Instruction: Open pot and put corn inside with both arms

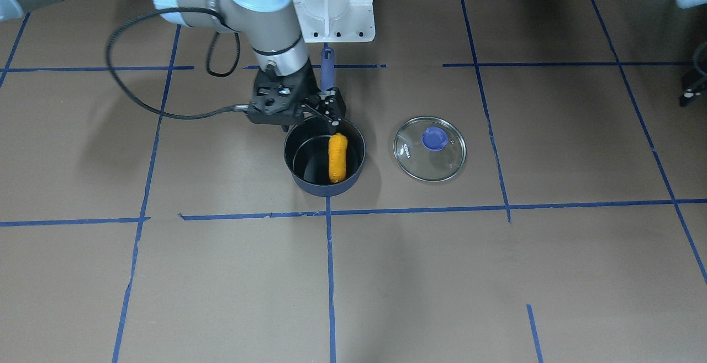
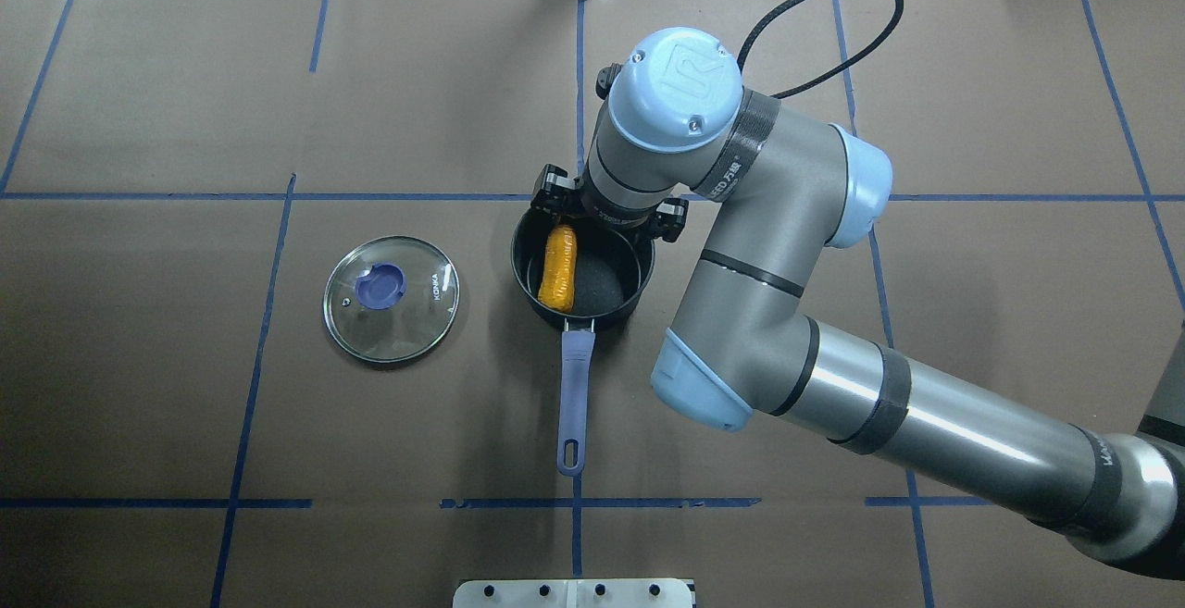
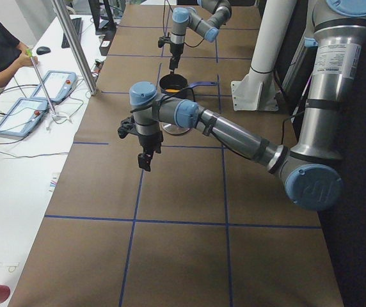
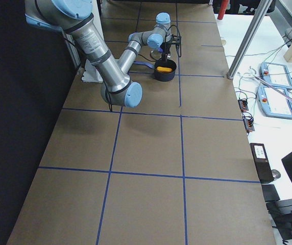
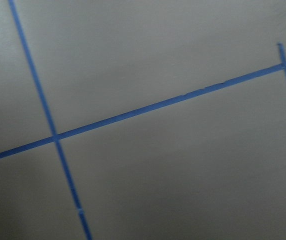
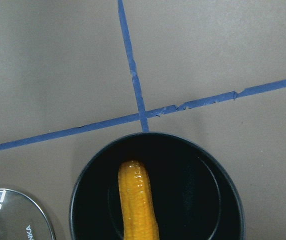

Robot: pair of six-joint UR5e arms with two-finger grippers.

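The navy pot (image 1: 325, 189) stands open near the table's middle, its lavender handle (image 2: 574, 386) pointing toward the robot's base. The orange-yellow corn (image 1: 337, 158) lies inside it, as the overhead view (image 2: 558, 267) and the right wrist view (image 6: 138, 200) also show. My right gripper (image 1: 309, 126) hovers above the pot, with its jaws spread and empty. My left gripper (image 3: 146, 160) hangs above bare table far off to the left side. It is open.
The round glass lid (image 1: 429, 148) with a blue knob lies flat on the table beside the pot, a short gap away. The white base mount (image 1: 331, 4) stands behind the pot handle. Blue tape lines cross the brown table.
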